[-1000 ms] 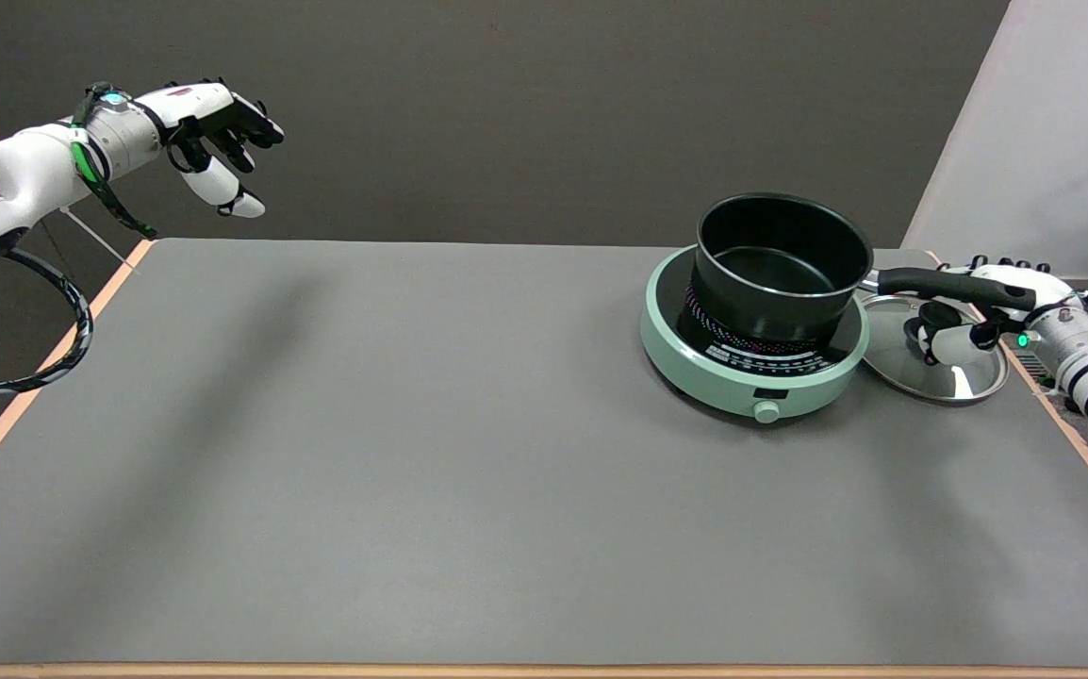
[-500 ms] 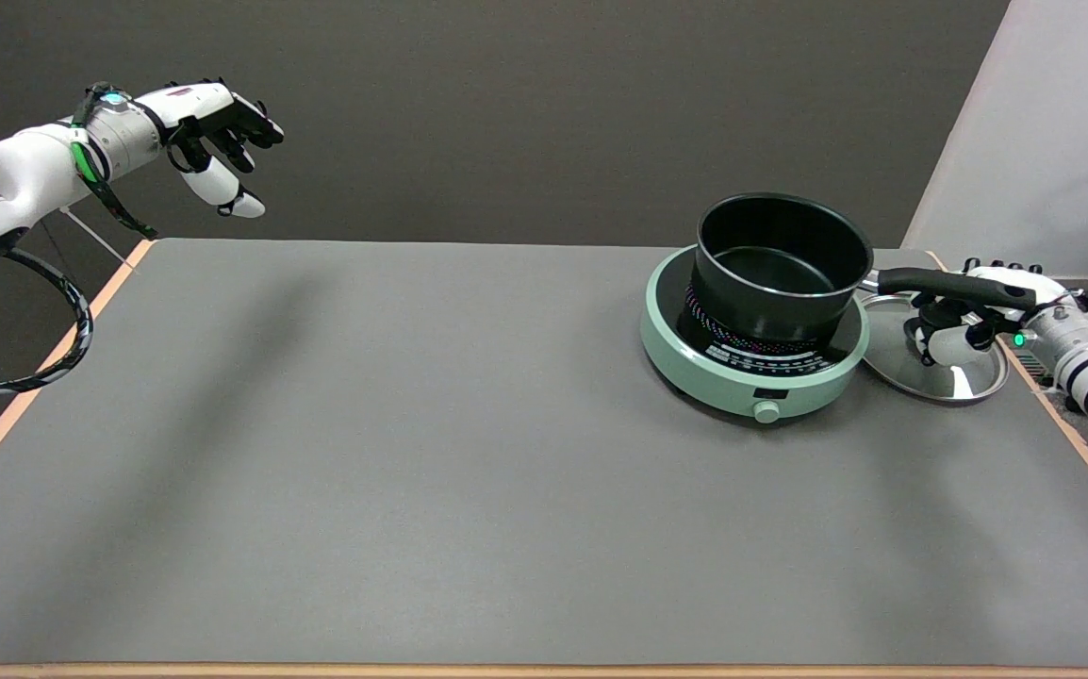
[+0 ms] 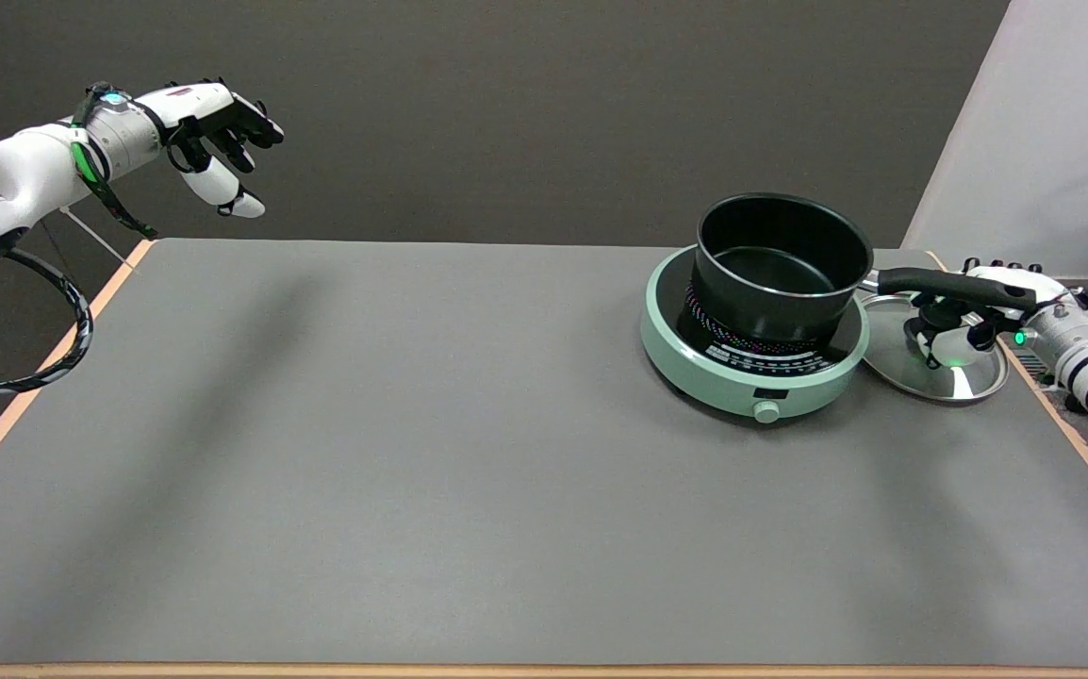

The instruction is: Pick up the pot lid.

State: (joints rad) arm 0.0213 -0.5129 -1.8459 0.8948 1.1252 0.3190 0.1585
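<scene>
The pot lid (image 3: 935,363) lies flat at the pot's (image 3: 780,269) four o'clock, directly beneath the right hand (image 3: 982,306); whether its curled fingers grasp the knob cannot be told.

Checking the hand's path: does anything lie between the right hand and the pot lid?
In the head view, the pot's black handle crosses just above the pot lid, and the right hand reaches under it toward the knob.
</scene>
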